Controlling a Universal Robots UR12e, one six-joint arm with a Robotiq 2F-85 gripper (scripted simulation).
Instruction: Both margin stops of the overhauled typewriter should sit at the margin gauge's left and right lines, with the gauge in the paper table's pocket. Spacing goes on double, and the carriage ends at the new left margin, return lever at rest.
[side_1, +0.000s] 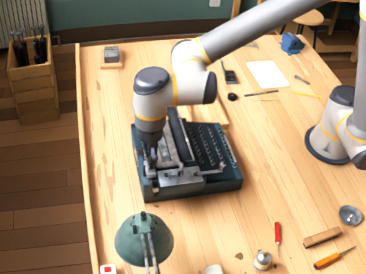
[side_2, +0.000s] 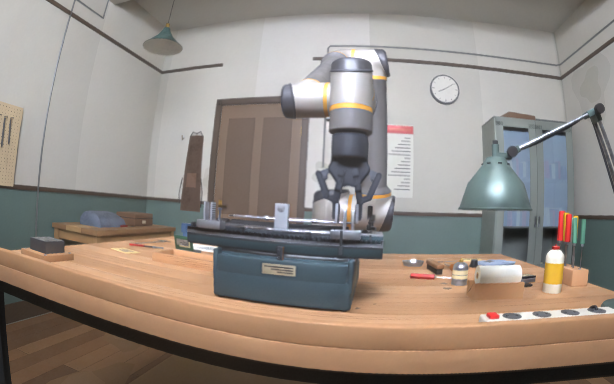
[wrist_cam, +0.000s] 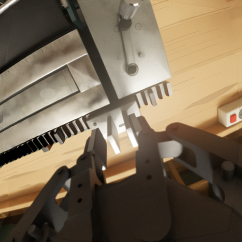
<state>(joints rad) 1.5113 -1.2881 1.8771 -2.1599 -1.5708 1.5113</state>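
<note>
My gripper (wrist_cam: 117, 136) reaches down at the back of the teal typewriter (side_1: 186, 161), partly closed around a margin stop (wrist_cam: 117, 125) but not gripping it; the stop is a small grey tabbed block on the toothed rack (wrist_cam: 70, 126). Above the rack lies the grey paper table (wrist_cam: 47, 85) with its long shallow pocket (wrist_cam: 37, 93). The return lever (wrist_cam: 128, 47) lies on the carriage end plate beside it. From the second side camera, the gripper (side_2: 348, 212) stands over the right part of the carriage (side_2: 285, 232).
Behind the typewriter are a notepad (side_1: 267, 73), small tools and the arm's base (side_1: 336, 127). A green desk lamp (side_1: 144, 241) stands to the right of the machine. Screwdrivers, a wood block and a power strip (side_2: 545, 315) lie to the right.
</note>
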